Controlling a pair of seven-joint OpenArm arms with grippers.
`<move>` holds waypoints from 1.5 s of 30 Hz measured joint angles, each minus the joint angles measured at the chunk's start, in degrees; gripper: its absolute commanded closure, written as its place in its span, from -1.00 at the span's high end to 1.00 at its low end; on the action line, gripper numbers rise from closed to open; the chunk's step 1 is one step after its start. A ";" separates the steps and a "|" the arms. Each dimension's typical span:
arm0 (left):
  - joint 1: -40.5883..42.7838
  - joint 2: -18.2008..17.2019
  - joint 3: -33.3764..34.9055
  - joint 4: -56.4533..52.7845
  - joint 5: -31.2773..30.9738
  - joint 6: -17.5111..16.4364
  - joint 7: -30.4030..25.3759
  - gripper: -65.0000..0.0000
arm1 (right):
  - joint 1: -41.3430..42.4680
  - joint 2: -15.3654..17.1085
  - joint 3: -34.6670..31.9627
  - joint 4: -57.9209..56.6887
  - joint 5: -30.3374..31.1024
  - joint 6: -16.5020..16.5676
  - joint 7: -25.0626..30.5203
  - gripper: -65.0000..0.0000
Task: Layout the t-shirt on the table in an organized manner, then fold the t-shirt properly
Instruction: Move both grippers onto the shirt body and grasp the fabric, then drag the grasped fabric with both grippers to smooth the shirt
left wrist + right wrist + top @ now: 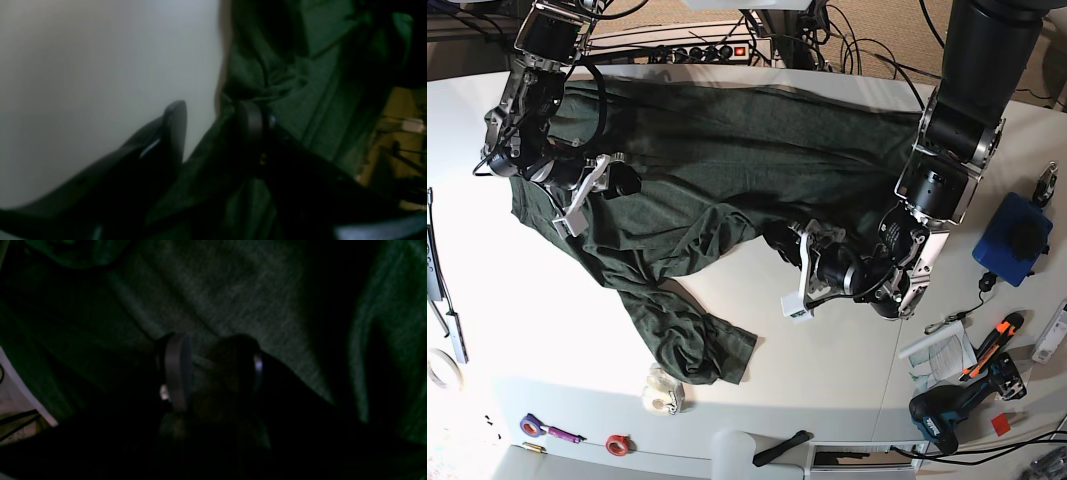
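Nearest the left wrist camera, the left gripper fills the lower frame with its fingers spread apart. One finger stands over the bare white surface, while the other presses into a bunched fold at the edge of the t-shirt, so the hem of the dark green cloth runs between the two. No cloth is pinched between them.

In the right wrist view the right gripper hovers above the fabric, its two fingers standing a little apart with nothing gathered between them.

From the base view the t-shirt lies spread across the far half of the surface, wrinkled, with one part trailing toward the near edge and ending in a crumpled heap. The right gripper is at the garment's left side in this view, above the cloth. The left gripper is at the garment's near edge toward the right, where the cloth meets the bare surface.
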 measured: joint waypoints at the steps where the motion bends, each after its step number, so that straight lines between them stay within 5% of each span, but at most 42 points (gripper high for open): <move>1: 0.04 -0.02 0.00 0.00 -0.42 0.00 0.02 -0.21 | -0.02 0.00 0.00 0.00 -0.02 -0.02 0.11 -0.29; 7: 0.17 0.00 0.02 0.00 -1.11 0.00 0.66 -0.21 | -0.02 0.00 0.00 0.00 -0.02 -0.02 0.11 -0.29; 13: 0.37 -0.02 0.04 -0.04 -6.86 0.02 6.91 -0.24 | 0.00 0.00 0.00 0.00 -0.02 -0.02 0.11 -0.29; 17: 0.48 -0.02 0.04 -0.15 -6.75 0.02 6.58 -1.00 | 0.00 0.00 0.00 0.00 -0.02 -0.02 0.13 -0.29; 29: -2.75 -1.95 0.00 -0.15 -8.94 0.07 -0.35 -1.00 | 0.00 0.00 0.00 0.00 -0.22 0.00 0.13 -0.29; 45: -2.23 -8.13 -11.37 -0.11 -8.74 0.04 -1.64 -1.00 | -0.94 0.07 0.00 0.04 -0.35 0.00 1.46 -0.29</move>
